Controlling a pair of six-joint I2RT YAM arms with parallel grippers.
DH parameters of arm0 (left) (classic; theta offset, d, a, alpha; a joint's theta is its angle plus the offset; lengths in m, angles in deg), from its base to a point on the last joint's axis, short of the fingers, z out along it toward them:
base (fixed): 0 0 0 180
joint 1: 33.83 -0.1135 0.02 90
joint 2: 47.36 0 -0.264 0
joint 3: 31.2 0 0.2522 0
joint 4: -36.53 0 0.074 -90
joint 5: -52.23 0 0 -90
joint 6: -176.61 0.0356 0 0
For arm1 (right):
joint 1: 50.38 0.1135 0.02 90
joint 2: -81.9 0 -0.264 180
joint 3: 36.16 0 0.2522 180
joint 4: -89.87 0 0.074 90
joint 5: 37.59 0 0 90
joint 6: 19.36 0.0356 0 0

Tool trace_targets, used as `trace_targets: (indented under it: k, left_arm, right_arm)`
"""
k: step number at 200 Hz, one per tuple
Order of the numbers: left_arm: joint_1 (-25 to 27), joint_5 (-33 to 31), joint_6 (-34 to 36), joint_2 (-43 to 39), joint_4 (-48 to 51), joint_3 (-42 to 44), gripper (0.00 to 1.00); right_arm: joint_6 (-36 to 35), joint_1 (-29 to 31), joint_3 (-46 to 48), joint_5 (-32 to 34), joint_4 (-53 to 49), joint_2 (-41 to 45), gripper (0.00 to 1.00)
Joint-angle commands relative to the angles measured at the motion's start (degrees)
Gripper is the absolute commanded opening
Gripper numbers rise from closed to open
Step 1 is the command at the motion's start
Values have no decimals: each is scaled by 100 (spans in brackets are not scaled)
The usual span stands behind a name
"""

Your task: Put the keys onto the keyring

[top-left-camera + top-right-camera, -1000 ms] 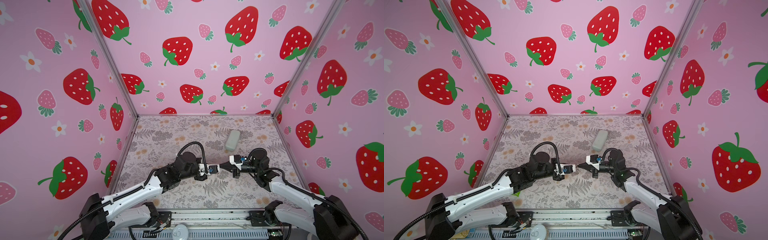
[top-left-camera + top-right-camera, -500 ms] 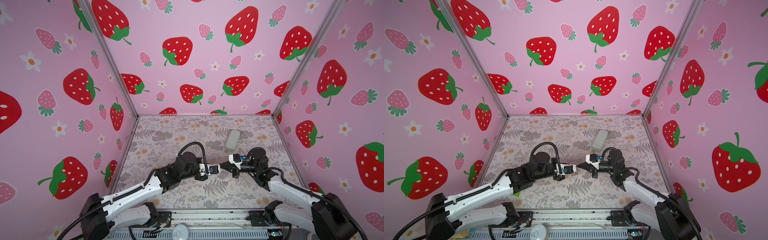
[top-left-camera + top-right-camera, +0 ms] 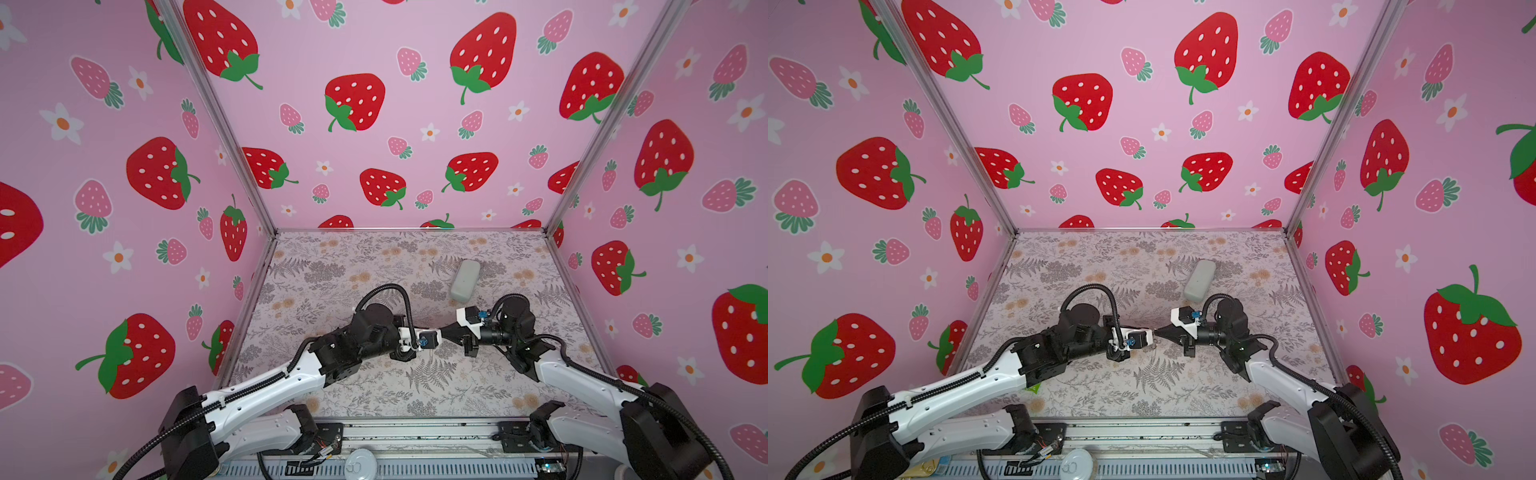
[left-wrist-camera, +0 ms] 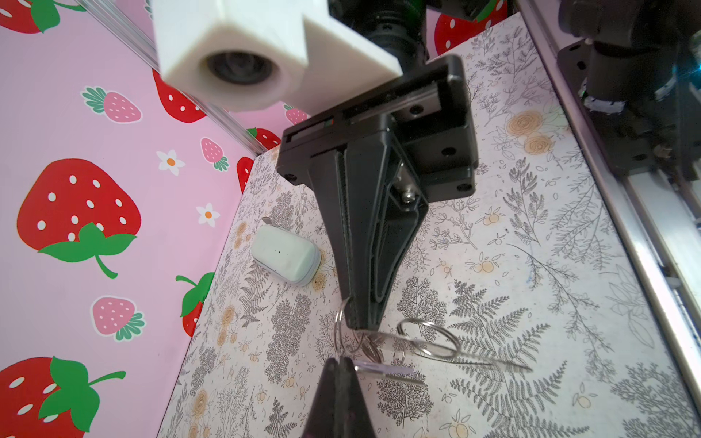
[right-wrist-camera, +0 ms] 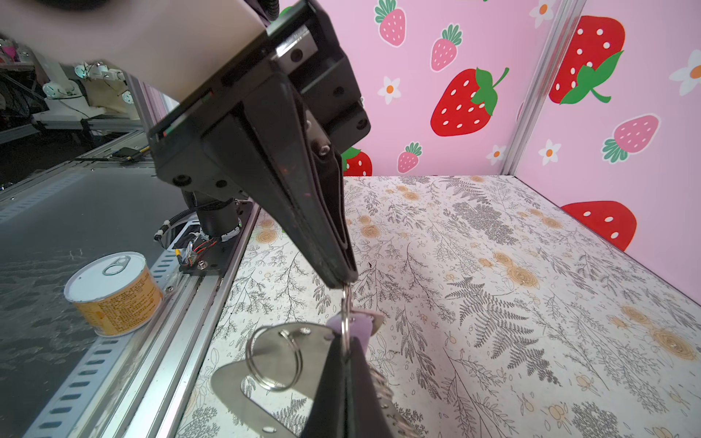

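Claws meet tip to tip over the surface [image 3: 332,266]
Left claw [image 5: 343,280] pinches a ring of the keyring [image 5: 273,349]; the keys [image 5: 358,326] sit mid-scene between the tips; right claw [image 4: 360,324] clamps the keyring too; pale case [image 3: 465,279] just beyond the claws.

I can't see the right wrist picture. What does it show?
Two shut black grippers, the left gripper and the right gripper, meet tip to tip and pinch a thin ring of the shiny keyring, with a lilac key right at that ring. Under them is a flowery table, and a yellow can stands just off its edge.
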Motion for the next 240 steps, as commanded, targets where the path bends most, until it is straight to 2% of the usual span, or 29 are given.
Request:
trace_targets:
  k: [1,85,138,210,240]
  left_arm:
    - [25,32,156,-77,-78,-276,0]
    - [74,-16,203,-105,-156,-266,0]
    - [61,12,505,-75,117,-383,0]
    - [64,518,527,126,463,-654,0]
    - [62,491,515,107,532,-669,0]
  right_arm:
    - [95,26,-126,-69,124,-13,0]
    - [100,30,-96,-228,110,-70,0]
    - [-843,30,-312,-516,-886,-44,0]
    - [-1111,35,-256,-581,-776,92,0]
    - [-1097,39,-182,-529,-698,192,0]
